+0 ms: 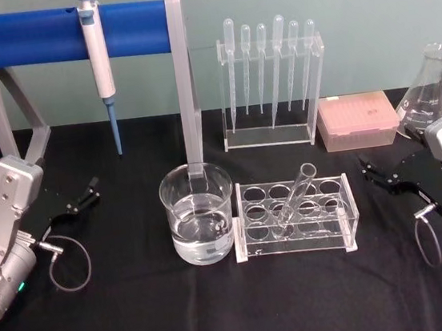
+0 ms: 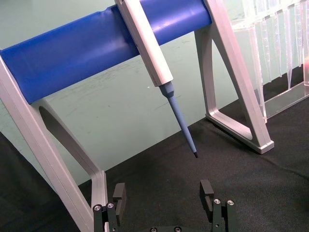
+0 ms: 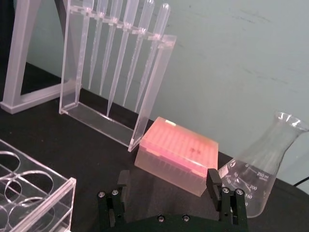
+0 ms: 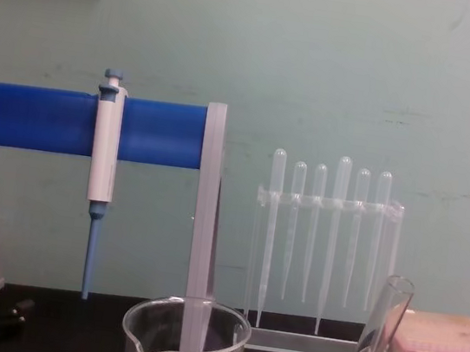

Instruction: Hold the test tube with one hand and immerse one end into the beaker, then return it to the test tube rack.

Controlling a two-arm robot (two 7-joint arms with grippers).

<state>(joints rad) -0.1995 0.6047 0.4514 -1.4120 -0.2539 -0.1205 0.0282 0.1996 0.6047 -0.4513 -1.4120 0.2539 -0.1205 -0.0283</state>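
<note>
Head view: pre-grasp step, nothing held yet. Leaning test tube (image 1: 296, 197) sits in rack (image 1: 349, 222), 3 o'clock of beaker (image 1: 195, 186). My right gripper (image 1: 369, 171), fingers apart, at 3 o'clock of rack; left gripper (image 1: 91, 192) parked at beaker's 9 o'clock, also apart. Next: reach in, clamp tube's upper part.

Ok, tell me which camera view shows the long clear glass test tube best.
The head view. It shows the long clear glass test tube whole, rim to lower end, leaning in the clear plastic rack. The chest view catches just its upper part and open rim.
</note>
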